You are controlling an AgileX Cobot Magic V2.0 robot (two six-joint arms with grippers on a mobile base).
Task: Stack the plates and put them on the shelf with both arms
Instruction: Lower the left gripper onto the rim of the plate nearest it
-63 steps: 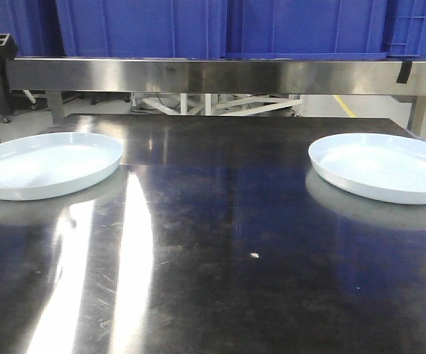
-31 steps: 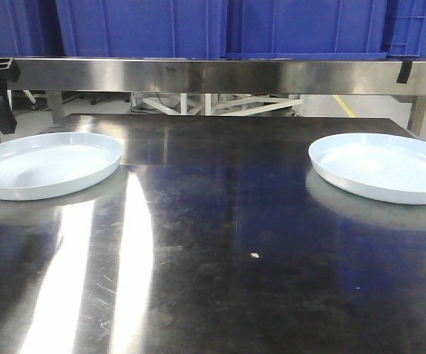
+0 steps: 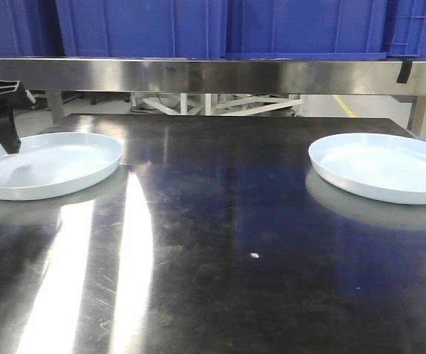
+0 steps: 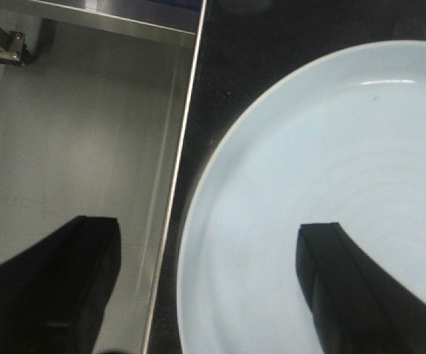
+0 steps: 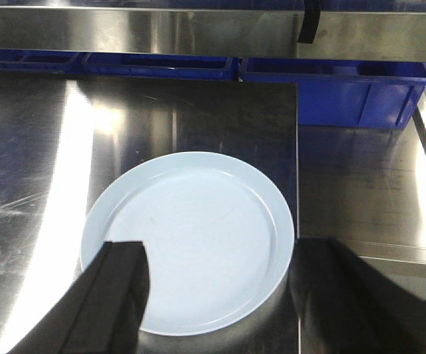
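The left gripper [image 4: 205,295] spreads wide: outer finger [image 4: 73,295] off the edge of the dark reflective steel tabletop [image 3: 213,243], inner finger [image 4: 346,287] over the glossy pale bluish-white round shallow plate [image 4: 331,162], whose low rim lies between them, likely set for an edge pinch. The right gripper [image 5: 228,295], equally wide, hovers higher with the identical second plate [image 5: 191,228] beneath and between its fingers. Beyond the fingertips runs the long brushed-steel shelf rail [image 3: 213,75] under big blue crates [image 3: 198,26]; nothing is stacked yet.
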